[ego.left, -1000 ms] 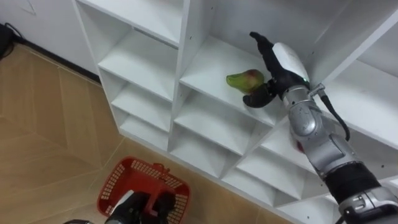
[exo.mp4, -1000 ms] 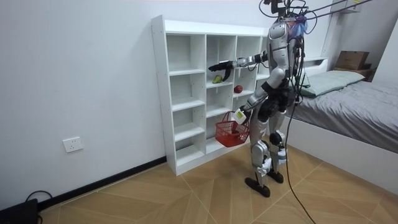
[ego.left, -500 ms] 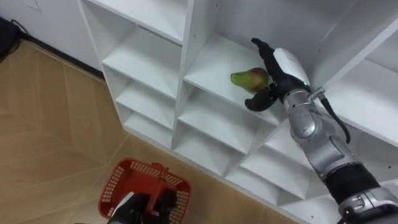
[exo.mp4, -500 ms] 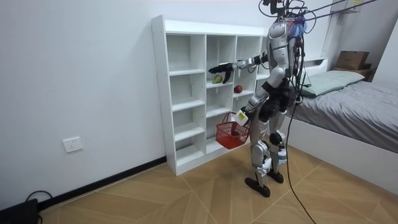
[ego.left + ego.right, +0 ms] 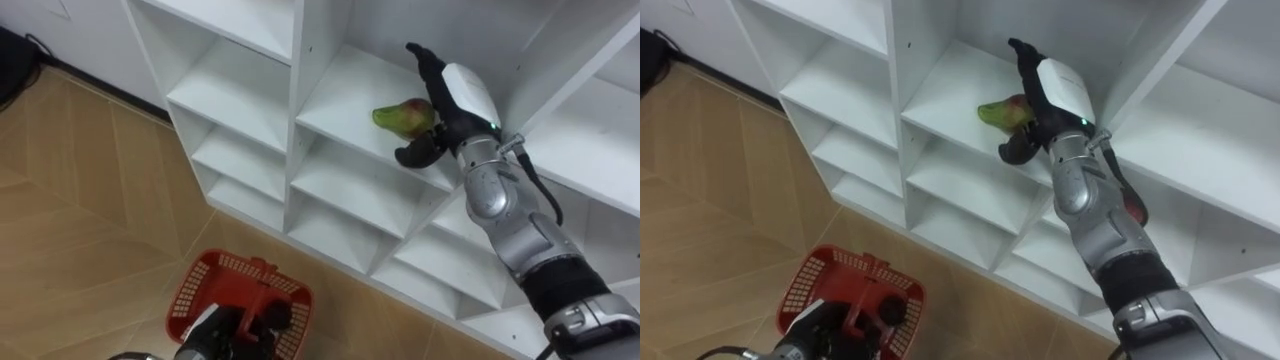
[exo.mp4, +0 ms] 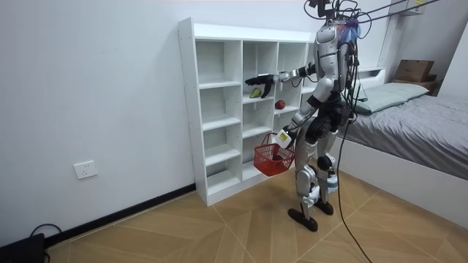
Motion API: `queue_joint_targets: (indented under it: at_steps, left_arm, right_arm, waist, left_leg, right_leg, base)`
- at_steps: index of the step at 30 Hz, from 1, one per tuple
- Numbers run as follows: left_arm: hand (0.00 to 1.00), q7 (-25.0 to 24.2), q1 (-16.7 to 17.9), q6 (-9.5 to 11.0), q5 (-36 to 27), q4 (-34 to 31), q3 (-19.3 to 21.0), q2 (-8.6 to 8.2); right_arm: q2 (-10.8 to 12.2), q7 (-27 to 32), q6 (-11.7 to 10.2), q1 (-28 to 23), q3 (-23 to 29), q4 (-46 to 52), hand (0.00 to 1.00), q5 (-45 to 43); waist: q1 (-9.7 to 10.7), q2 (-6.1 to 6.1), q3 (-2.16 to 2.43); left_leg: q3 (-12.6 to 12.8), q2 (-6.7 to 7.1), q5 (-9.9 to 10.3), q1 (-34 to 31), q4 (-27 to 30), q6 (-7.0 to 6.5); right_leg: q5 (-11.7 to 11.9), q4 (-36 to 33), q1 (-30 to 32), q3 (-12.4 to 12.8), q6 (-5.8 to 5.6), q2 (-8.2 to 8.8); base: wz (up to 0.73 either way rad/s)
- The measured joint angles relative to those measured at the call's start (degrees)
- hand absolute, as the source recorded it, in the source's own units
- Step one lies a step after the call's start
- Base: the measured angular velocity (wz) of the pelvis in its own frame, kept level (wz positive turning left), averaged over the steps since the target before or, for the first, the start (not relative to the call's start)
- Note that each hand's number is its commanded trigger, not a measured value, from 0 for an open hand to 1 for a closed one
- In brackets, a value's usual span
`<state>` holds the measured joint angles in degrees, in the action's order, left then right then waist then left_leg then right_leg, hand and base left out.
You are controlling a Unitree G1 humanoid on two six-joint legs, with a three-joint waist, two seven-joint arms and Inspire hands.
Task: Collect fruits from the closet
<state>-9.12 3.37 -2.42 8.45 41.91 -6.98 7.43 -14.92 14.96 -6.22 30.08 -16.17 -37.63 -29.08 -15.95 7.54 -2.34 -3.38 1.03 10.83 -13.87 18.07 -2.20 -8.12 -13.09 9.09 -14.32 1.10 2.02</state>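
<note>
A green fruit with a red blush (image 5: pixel 401 116) lies on a shelf in the middle column of the white closet (image 5: pixel 240 90). My right hand (image 5: pixel 452 100) reaches into that compartment and sits against the fruit's right end. Its fingers are straight past the fruit and the thumb hangs beside the fruit, so it is open. Low at my left, my left hand (image 5: pixel 238 332) is shut on the handle of a red basket (image 5: pixel 215 285). In the room view I stand facing the closet (image 6: pixel 219 109), right arm stretched toward the green fruit (image 6: pixel 254 93).
A small red fruit (image 6: pixel 279 104) sits in the right column, one compartment lower, partly behind my forearm (image 5: pixel 1132 211). The other compartments hold nothing. Wooden floor (image 5: pixel 70 200) lies below, and a bed (image 6: pixel 409 120) stands behind me at the room view's right.
My right hand has edged in against the fruit's right end. The eye view has shifted slightly. The basket still hangs from my left hand.
</note>
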Motion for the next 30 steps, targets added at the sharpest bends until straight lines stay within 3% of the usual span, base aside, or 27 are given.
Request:
queue_joint_targets:
  at_steps: [8, 9, 10, 11, 12, 14, 30]
  left_arm:
    - [1.0, 0.98, -0.13, 0.37, 0.0, 0.16, -0.05, -0.03]
    - [1.0, 1.17, -0.4, 0.42, -0.01, 0.63, -0.09, -0.02]
    - [1.0, 1.22, -0.86, 0.48, -0.01, 1.38, -0.12, 0.01]
    - [1.0, 1.23, -1.08, 0.5, -0.01, 1.7, -0.14, 0.03]
    - [1.0, 1.37, -1.38, 0.58, -0.01, 2.15, -0.2, 0.04]
    - [1.0, 1.58, -1.48, 0.9, 0.0, 2.21, -0.22, 0.04]
    - [1.0, 2.3, -1.97, 2.46, 0.0, 3.22, -2.42, 0.21]
  right_arm:
    - [-0.01, 0.78, -1.2, 0.03, 0.0, -0.35, 0.0, -0.43]
    - [-0.05, 0.8, -1.42, 0.07, 0.0, -0.44, 0.07, -0.43]
    - [-0.06, 0.8, -1.53, 0.23, -0.01, -0.63, 0.18, -0.43]
    - [-0.06, 0.8, -1.69, 0.38, -0.01, -0.85, 0.51, -0.47]
    - [-0.06, 0.79, -2.0, 0.8, -0.03, -1.34, 0.62, -0.47]
    - [-0.07, 0.79, -2.26, 1.47, -0.03, -2.02, 1.0, -0.47]
    - [-0.15, -2.02, -2.61, 3.09, -0.43, -7.41, 1.0, 0.15]
  waist:
    - [0.05, -0.03, 0.01]
    - [0.06, -0.03, 0.02]
    - [0.07, -0.03, 0.02]
    - [0.08, -0.03, 0.02]
    - [0.09, -0.03, 0.02]
    - [0.26, -0.02, 0.02]
    - [0.13, 0.11, -0.03]
  left_leg:
    - [0.03, 0.0, -0.17, -0.1, -0.33, 0.05]
    - [0.06, 0.0, -0.25, -0.09, -0.34, 0.05]
    - [0.11, 0.01, -0.44, -0.07, -0.38, 0.05]
    - [0.15, 0.03, -0.51, -0.08, -0.47, 0.04]
    - [0.22, 0.07, -0.63, -0.22, -0.55, 0.03]
    - [0.21, 0.19, -0.9, -0.54, -0.68, 0.01]
    - [0.23, 0.78, -2.09, -1.57, -1.43, -0.33]
  right_leg:
    - [0.02, -0.06, 0.37, -0.15, 0.04, 0.29]
    - [0.02, -0.2, 0.47, -0.22, 0.04, 0.4]
    - [0.02, -0.52, 0.74, -0.24, 0.04, 0.48]
    - [0.02, -0.62, 0.89, -0.27, 0.04, 0.53]
    - [0.02, -0.65, 1.09, -0.31, 0.04, 0.61]
    - [0.02, -0.72, 1.47, -0.53, 0.04, 0.76]
    - [0.08, -1.75, 3.07, -1.5, 0.09, 1.74]
  base:
    - [0.0]
    - [0.0]
    - [0.0]
    - [0.0]
    - [0.0]
    - [0.0]
    - [0.0]
